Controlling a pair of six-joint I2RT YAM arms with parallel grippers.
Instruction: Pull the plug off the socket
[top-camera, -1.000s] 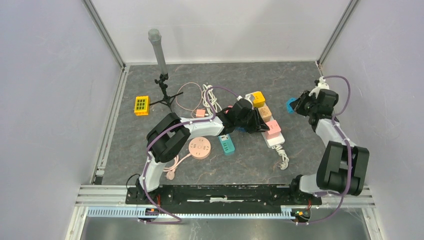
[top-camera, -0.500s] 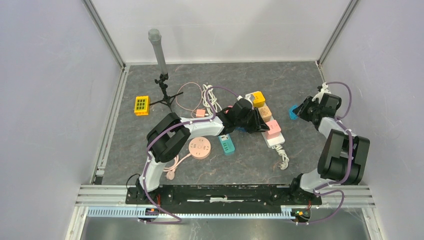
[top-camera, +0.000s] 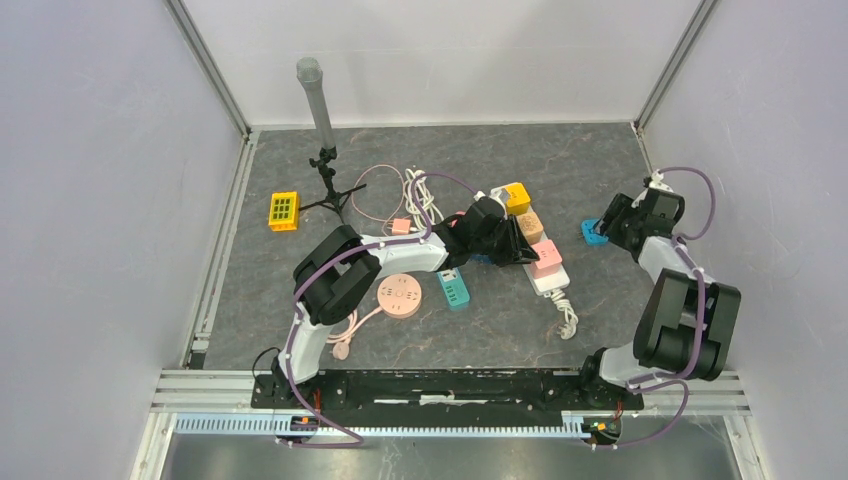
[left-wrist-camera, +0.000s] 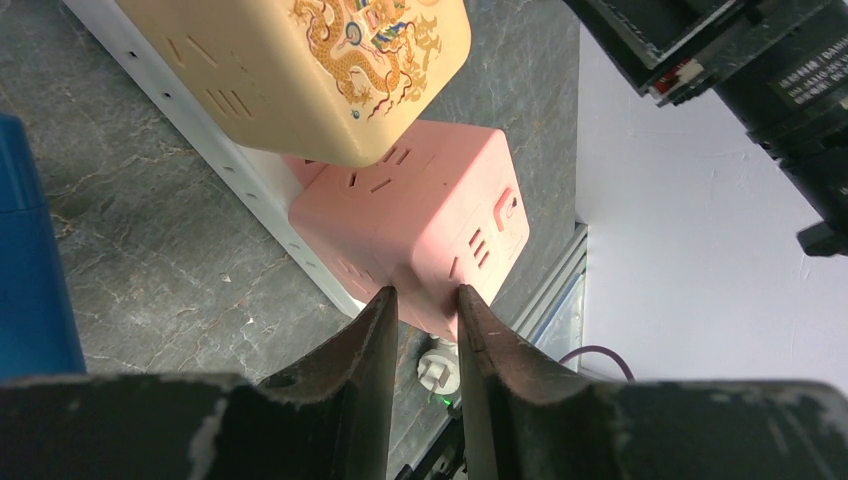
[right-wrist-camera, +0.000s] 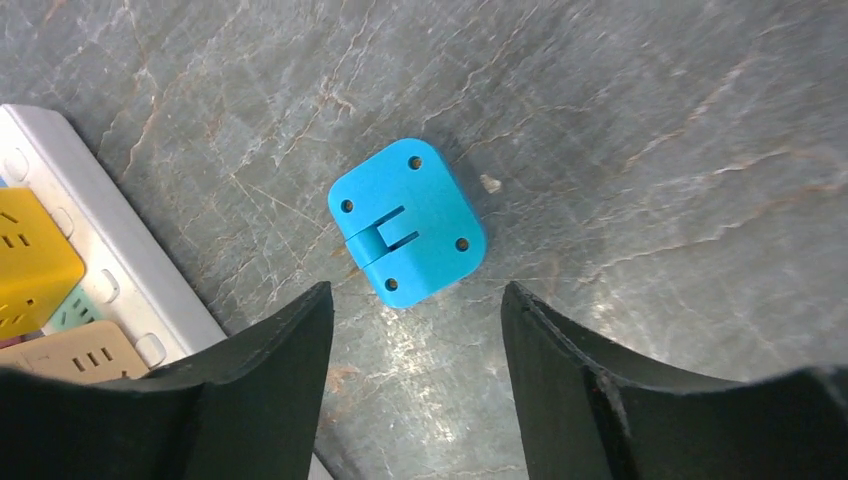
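The socket is a white power strip (top-camera: 553, 283) (right-wrist-camera: 112, 268) carrying a yellow cube (top-camera: 516, 197), a tan cube (top-camera: 529, 225) (left-wrist-camera: 300, 70) and a pink cube (top-camera: 547, 257) (left-wrist-camera: 410, 225). My left gripper (top-camera: 517, 243) (left-wrist-camera: 424, 297) reaches it from the left. Its fingers are nearly together, with the tips close to the pink cube but not gripping it. A blue plug (top-camera: 593, 232) (right-wrist-camera: 408, 235) lies flat on the table to the right of the strip, apart from it. My right gripper (top-camera: 608, 224) (right-wrist-camera: 415, 292) hovers over the plug, open and holding nothing.
Left of the strip lie a pink round socket (top-camera: 401, 295), a teal adapter (top-camera: 455, 290), a small pink plug (top-camera: 400, 226) with coiled cables (top-camera: 412, 190), a yellow block (top-camera: 284, 211) and a tripod with a grey tube (top-camera: 324, 165). The strip's white plug (top-camera: 568, 322) lies near the front.
The right gripper carried the blue plug down and to the right, set it on the table and opened, letting it go. The left arm has not moved.
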